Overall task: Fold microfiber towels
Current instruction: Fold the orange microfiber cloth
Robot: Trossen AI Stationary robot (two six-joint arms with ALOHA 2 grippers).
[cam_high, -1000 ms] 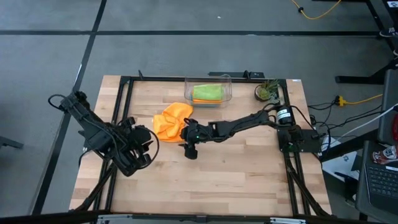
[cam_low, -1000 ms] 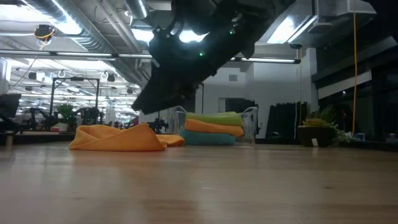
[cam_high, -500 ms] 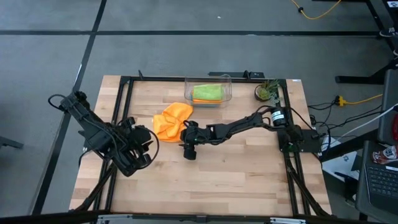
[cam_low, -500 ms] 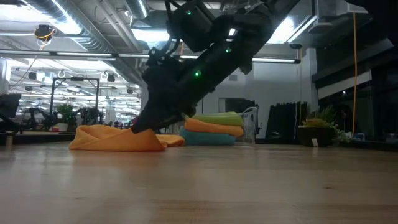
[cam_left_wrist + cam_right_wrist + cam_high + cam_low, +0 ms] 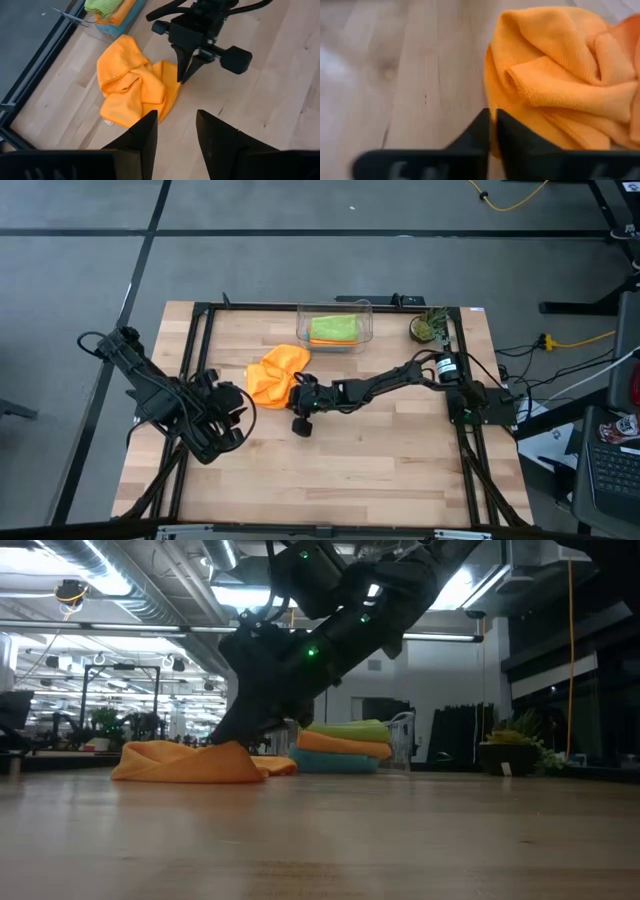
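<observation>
Crumpled orange microfiber towel (image 5: 276, 374) lies loose mid-table, slightly left of centre; right gripper (image 5: 296, 392) has its fingers pressed together on the towel's near edge, pinching the hem. Right arm stretched low across the wooden table (image 5: 380, 470) from its base at the right edge. Left gripper (image 5: 175, 135) half spread, empty, hovering near the left side, aimed at the towel. Clear plastic bin (image 5: 364, 320) at the far edge holds folded lime green towel (image 5: 333, 329), orange and teal beneath. Small potted plant (image 5: 432, 327) in the far right corner. Near half of table bare.
</observation>
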